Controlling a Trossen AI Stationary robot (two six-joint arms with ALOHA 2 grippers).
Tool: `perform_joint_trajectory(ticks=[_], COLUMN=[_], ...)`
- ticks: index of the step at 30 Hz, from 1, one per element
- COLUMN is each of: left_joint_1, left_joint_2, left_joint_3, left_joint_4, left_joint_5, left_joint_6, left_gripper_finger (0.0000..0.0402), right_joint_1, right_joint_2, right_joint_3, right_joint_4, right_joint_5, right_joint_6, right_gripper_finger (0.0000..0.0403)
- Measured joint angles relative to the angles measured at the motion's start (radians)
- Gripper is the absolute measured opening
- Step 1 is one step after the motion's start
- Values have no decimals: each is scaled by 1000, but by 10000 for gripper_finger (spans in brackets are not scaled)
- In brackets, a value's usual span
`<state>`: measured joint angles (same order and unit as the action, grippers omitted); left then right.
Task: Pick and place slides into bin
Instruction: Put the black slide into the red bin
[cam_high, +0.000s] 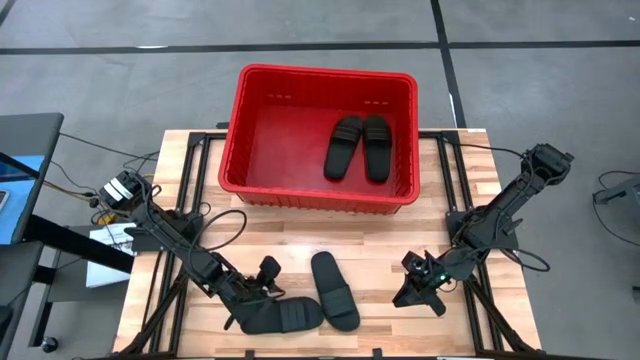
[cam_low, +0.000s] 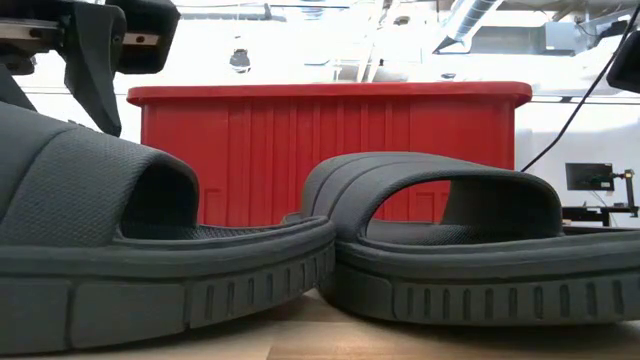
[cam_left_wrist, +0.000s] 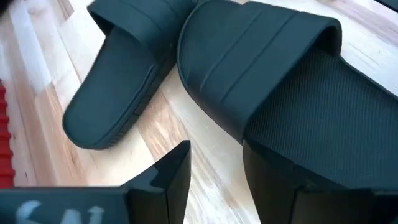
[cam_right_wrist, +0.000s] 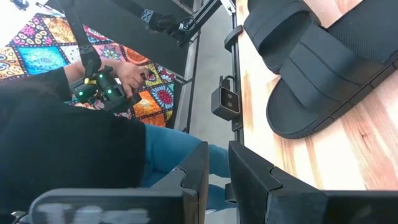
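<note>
Red plastic forms the large ribbed bin (cam_high: 262, 140) at the far side of the wooden table (cam_high: 300, 235), and two black slides (cam_high: 359, 147) lie side by side on its floor toward its right end, touching along their length. Two more black slides rest on the table near the front edge: one (cam_high: 334, 289) lies lengthwise, pointing from the bin toward the front edge, and the other (cam_high: 280, 316) lies crosswise at its left, the two touching at the front. In the low view these two fill the foreground, strap arches facing the camera, with the bin's red wall behind them. The left gripper (cam_high: 262, 287) sits low at the crosswise slide; in the left wrist view its fingers (cam_left_wrist: 171, 177) stand apart, one over bare wood and the other above the slide's sole edge, and they are not clamped on it. The right gripper (cam_high: 420, 285) hovers over the table's front right part, well apart from the slides, its fingers (cam_right_wrist: 196, 168) set to a narrow gap with nothing between them. Beyond the table edge, the right wrist view shows a person (cam_right_wrist: 68, 134) in a dark top and blue trousers holding a small device, with a patterned rug (cam_right_wrist: 37, 56) behind.
</note>
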<state>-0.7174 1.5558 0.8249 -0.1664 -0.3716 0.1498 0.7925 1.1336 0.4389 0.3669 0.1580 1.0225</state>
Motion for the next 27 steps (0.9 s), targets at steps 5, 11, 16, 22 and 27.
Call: perform_joint_trajectory(ticks=[5,11,16,22,27], left_joint_1=[0,0,0,1,25], left_joint_2=[0,0,49,105,107], left_joint_3=[0,0,0,10,32], left_joint_4=[32,54,66,138,149], left_joint_5=[39,71,73,-43,-54], left_joint_6=[40,62,132,187,233], left_gripper_finger=[139,139,139,139,139], right_joint_1=[0,0,-1,-1,-2], right_joint_2=[0,0,0,0,0], right_joint_3=[0,0,0,0,0], right_joint_4=[0,0,0,10,11], right_joint_5=[0,0,0,0,0], right_joint_6=[0,0,0,0,0], right_gripper_finger=[56,56,56,56,56])
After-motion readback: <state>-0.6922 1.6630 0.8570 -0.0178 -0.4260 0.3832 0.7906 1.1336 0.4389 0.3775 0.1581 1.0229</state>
